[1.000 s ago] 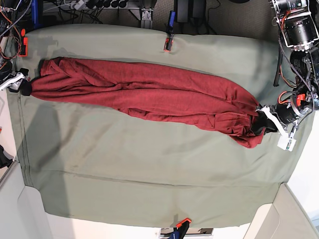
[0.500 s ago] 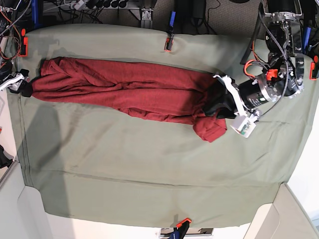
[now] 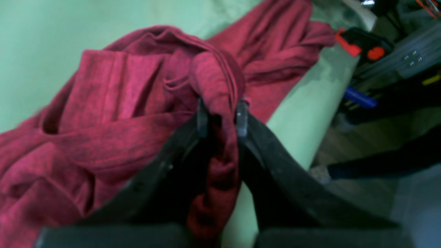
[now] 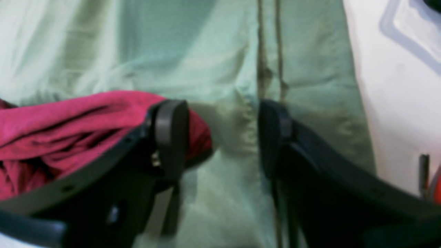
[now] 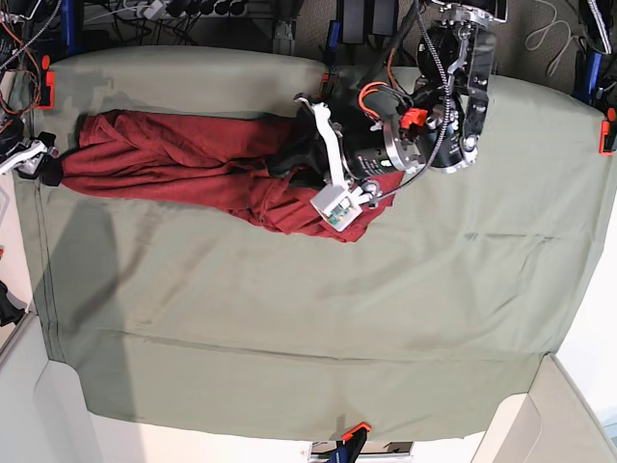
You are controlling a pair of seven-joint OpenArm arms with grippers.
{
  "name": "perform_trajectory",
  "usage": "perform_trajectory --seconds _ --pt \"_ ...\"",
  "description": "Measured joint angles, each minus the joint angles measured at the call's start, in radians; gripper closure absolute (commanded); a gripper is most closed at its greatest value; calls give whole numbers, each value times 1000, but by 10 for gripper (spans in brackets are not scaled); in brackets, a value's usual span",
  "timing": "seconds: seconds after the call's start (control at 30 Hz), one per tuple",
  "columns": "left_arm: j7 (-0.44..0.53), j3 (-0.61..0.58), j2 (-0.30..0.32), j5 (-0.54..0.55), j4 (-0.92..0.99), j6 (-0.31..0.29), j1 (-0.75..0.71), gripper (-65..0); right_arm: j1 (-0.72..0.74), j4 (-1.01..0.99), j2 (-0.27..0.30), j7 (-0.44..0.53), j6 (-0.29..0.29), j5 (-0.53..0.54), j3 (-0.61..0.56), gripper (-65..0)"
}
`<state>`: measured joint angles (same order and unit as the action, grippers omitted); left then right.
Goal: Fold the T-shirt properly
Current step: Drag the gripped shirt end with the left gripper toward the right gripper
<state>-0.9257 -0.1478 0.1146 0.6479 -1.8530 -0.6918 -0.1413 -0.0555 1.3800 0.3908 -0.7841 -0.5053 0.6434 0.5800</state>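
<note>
The dark red T-shirt (image 5: pixel 174 159) lies bunched in a long band across the back left of the table. My left gripper (image 5: pixel 291 162) is over the table's middle, shut on a gathered fold of the T-shirt (image 3: pixel 113 103). In the left wrist view its fingertips (image 3: pixel 202 117) pinch that fold, and the left gripper (image 3: pixel 220 117) holds it above the rest of the shirt. My right gripper (image 5: pixel 46 167) stays at the shirt's far left end. In the right wrist view the right gripper (image 4: pixel 222 137) is open, and the T-shirt (image 4: pixel 69 120) reaches past one finger (image 4: pixel 170 137) into the gap between the fingers.
A sage-green table cloth (image 5: pixel 289 318) covers the table, with its hem (image 4: pixel 268 51) running under the right gripper. Orange clamps (image 5: pixel 46 87) (image 5: pixel 326 82) (image 5: pixel 353 431) hold its edges. Cables and equipment (image 5: pixel 193 14) crowd the back edge. White bins (image 5: pixel 540 415) sit at the front corners.
My left gripper has carried its end of the T-shirt from the far right to the table's middle, doubling the shirt over itself. The right gripper has not moved.
</note>
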Motion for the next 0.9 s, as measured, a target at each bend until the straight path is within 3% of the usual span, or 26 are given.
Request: perform_trajectory --seconds 0.07,0.17,0.23,0.3,0.37,0.57,0.67,0.9 --pt "48 -23 -23 -50 36 0 0 -72 0 0 0 -27 0 40 0 -330" --pt "121 -45 -36 -116 94 2 1 -262 0 0 -3 -51 0 85 0 -331" --pt "126 -48 -38 -121 128 3 6 -350 0 0 -11 -54 -14 106 0 -387" --pt "126 -47 -42 -121 146 3 10 -357 0 0 -29 -55 -19 117 0 -439" --pt "125 -47 -43 -115 147 3 12 -357 0 0 -50 -55 -20 116 0 -445" --pt "50 -47 -46 151 147 3 13 -357 0 0 -81 -32 -23 97 0 -445" --pt "31 -47 -55 225 147 3 14 -357 1 0 -80 -32 -23 92 0 -445" --pt "10 -47 -96 228 147 3 14 -356 0 0 -77 -33 -30 126 -44 -444"
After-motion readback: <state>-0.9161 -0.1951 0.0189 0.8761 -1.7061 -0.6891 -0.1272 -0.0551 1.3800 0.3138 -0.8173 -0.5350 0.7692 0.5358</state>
